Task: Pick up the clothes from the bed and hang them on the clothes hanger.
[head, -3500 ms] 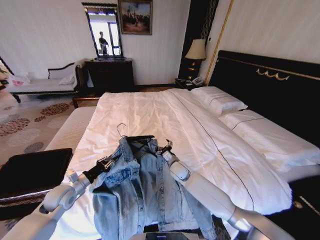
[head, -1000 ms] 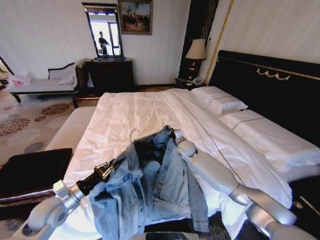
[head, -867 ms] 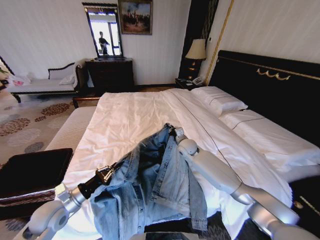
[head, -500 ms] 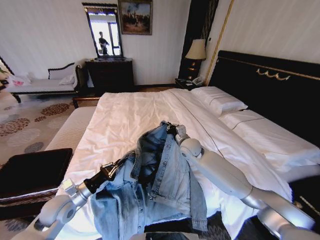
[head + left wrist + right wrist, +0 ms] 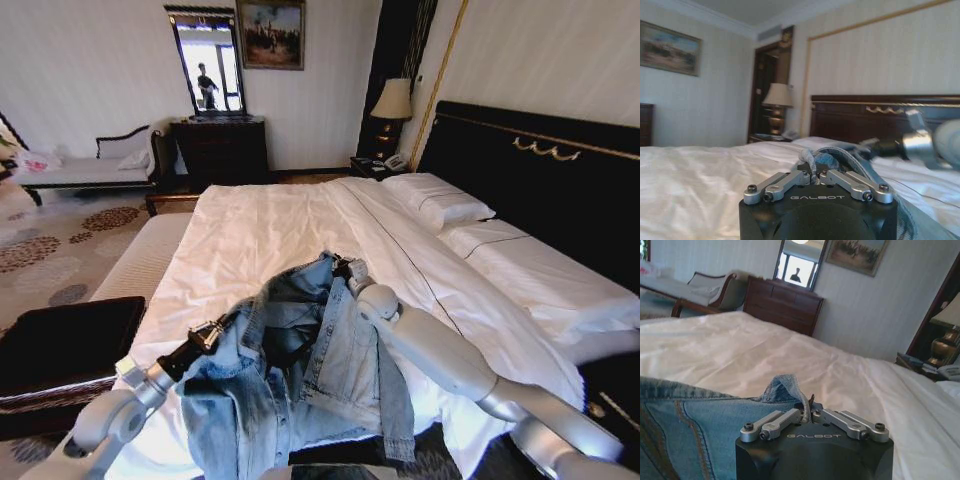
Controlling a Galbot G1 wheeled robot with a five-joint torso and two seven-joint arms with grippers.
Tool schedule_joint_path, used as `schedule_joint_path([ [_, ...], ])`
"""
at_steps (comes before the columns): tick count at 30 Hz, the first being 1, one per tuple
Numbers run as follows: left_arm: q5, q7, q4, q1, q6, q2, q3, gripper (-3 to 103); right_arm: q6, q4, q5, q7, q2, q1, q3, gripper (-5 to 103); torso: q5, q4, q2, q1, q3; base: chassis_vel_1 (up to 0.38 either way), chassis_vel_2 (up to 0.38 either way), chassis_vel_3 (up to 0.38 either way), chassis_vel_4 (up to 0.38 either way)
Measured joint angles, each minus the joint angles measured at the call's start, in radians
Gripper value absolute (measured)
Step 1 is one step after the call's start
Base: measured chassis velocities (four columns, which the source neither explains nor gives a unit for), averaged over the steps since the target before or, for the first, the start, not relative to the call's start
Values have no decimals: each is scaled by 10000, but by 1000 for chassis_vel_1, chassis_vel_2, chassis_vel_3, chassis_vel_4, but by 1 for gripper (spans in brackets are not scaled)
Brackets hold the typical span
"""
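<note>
The clothes, a light-blue denim jacket [image 5: 300, 385], hang bunched between my two grippers over the near edge of the bed [image 5: 280, 215]. My left gripper [image 5: 212, 332] is shut on the jacket's left shoulder edge. The left wrist view shows this gripper [image 5: 813, 176] pinching a fold of denim [image 5: 827, 157]. My right gripper [image 5: 342, 266] is shut on the collar side, farther over the duvet. In the right wrist view the gripper [image 5: 808, 413] clamps a frayed denim edge [image 5: 782, 385]. The clothes hanger is hidden.
White pillows [image 5: 437, 200] lie against the black headboard [image 5: 545, 165] on the right. A dark flat-topped bench [image 5: 62, 345] stands at the near left. A dresser [image 5: 220, 150], a chaise [image 5: 90, 170] and a lamp [image 5: 392, 100] line the far wall.
The hanger's hook showed above the collar earlier and is now covered by denim. The collar has spread wider between the grippers. The left gripper shifted only slightly, the right one more.
</note>
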Motion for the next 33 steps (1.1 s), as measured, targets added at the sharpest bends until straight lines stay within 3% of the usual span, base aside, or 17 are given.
schedule_joint_path([
  [10, -357, -100, 1452, -847, -112, -427, 446, 3, 180, -1289, -159, -517, 894, 565, -869, 1, -1, 0, -1, 0, 0, 0, 0, 0, 0],
  [19, -745, -146, 3306, -1720, -261, -626, 830, 3, 682, -3239, -674, -770, 2586, 1170, -1750, 1, -1, 3, -2, 1, 0, 0, 0, 0, 0],
  [26, -792, -331, 3827, -2094, -353, -580, 929, 0, 763, -3982, -769, -877, 3010, 1518, -2027, -2, -2, 0, -2, 1, 1, 0, 0, 0, 0],
  [27, -781, -411, 3830, -2099, -369, -578, 929, 4, 747, -4010, -772, -943, 3019, 1542, -2063, -2, -1, 0, -2, 1, 1, 0, 0, 0, 0],
  [30, -671, -695, 3620, -1932, -431, -608, 795, 20, 692, -3959, -816, -1228, 2917, 1548, -2101, 14, 3, 5, -2, 2, 0, 0, 0, 0, 0],
  [32, -613, -772, 3514, -1852, -439, -634, 737, 20, 692, -3888, -855, -1281, 2833, 1541, -2100, 19, 3, 7, -1, 1, -1, 0, 0, 0, 0],
  [33, -520, -862, 3406, -1760, -451, -660, 679, 26, 692, -3776, -879, -1325, 2707, 1511, -2092, 25, 2, 6, -1, 0, -2, 0, 0, 0, 0],
])
